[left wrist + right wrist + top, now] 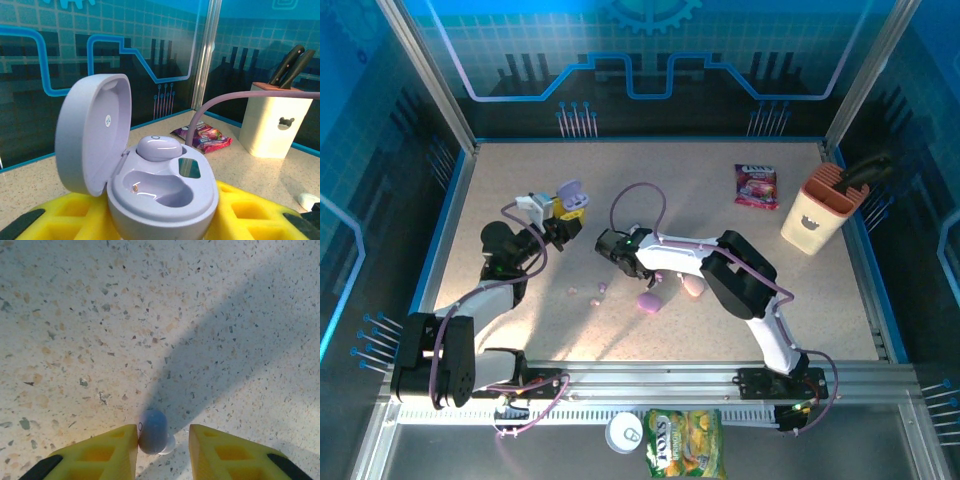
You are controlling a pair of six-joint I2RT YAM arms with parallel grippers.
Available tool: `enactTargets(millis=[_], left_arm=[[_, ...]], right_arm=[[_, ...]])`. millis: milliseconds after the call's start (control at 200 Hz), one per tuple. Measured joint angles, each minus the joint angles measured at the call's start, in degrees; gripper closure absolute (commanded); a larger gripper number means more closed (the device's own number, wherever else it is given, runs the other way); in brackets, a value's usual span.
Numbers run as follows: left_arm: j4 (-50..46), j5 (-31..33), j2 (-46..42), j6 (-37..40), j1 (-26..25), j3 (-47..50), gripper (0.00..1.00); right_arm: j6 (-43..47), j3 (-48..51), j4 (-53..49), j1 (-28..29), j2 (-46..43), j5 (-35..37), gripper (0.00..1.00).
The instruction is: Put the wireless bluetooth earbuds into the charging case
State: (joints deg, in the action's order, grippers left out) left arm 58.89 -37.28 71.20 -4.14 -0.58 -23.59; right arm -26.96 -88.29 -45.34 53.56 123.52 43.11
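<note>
Grips open lilac case [165, 185] in left gripper [162, 222].
Brackets earbud [151, 432] narrowly in right gripper [163, 432], against one finger [117, 446]; clamping unclear.

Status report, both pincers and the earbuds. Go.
Left pincer shut on open lilac case, one earbud seated, near slot empty. Right pincer open, straddling lilac earbud on table. No blocker seen.

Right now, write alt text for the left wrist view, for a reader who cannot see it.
An open lilac charging case sits between yellow fingers, lid raised, one earbud seated at the back, the near socket empty. Behind, on the speckled table: a snack packet and a white knife block.
</note>
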Motion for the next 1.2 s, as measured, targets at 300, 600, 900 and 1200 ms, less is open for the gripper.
enactTargets(millis=[300,600,900,1200], left_arm=[[0.0,0.0,0.0,0.0,0.0,0.0,0.59],[0.3,0.0,1.0,0.0,0.0,0.0,0.60],[5.5,0.0,5.4,-1.9,-0.6,0.0,0.61],[12.4,2.0,13.4,-2.2,-6.7,-0.4,0.62]], right_arm=[[0.1,-0.7,-0.1,-0.1,1.4,-0.1,0.75],[0.5,-0.7,-0.1,-0.4,1.3,-0.1,0.83],[0.4,5.2,2.6,-2.3,-7.3,-7.0,0.81],[-0.1,10.3,8.6,-6.3,-25.7,-20.3,0.80]])
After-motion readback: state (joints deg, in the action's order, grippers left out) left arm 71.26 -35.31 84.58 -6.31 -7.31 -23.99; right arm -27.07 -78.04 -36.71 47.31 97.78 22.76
